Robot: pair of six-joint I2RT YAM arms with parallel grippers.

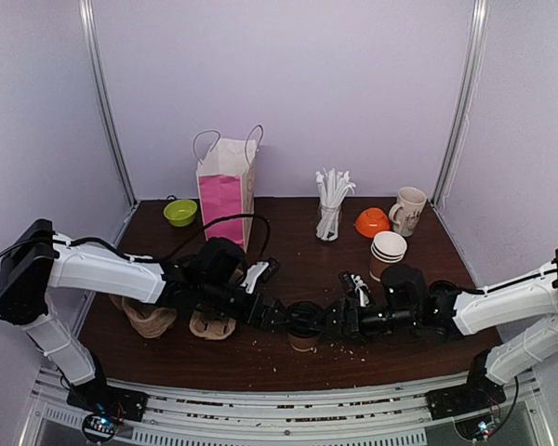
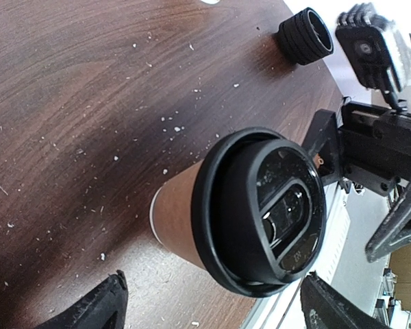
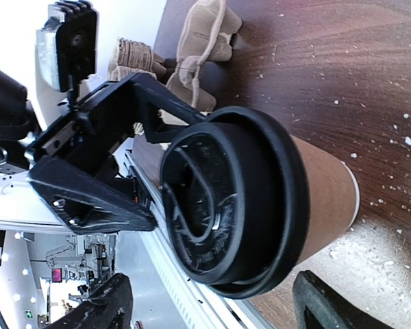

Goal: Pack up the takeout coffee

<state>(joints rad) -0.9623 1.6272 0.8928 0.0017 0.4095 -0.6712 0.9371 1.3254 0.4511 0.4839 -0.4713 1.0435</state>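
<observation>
The takeout coffee (image 1: 304,327) is a brown paper cup with a black lid, standing upright near the table's front edge. My left gripper (image 1: 279,318) is close on its left and my right gripper (image 1: 332,321) close on its right, facing each other. In the left wrist view the coffee (image 2: 260,212) fills the middle and the open left gripper (image 2: 212,295) has its fingertips (image 2: 103,308) wide of the lid. In the right wrist view the coffee (image 3: 260,205) lies just ahead of the open right gripper (image 3: 212,298); nothing is gripped.
A pink-and-white paper bag (image 1: 225,190) stands at the back. Beige cardboard cup carriers (image 1: 151,318) lie under the left arm. A green bowl (image 1: 179,212), a jar of white sticks (image 1: 329,212), an orange bowl (image 1: 372,221), a cream mug (image 1: 407,210), stacked paper cups (image 1: 387,253) and spare black lids (image 2: 305,34) stand around.
</observation>
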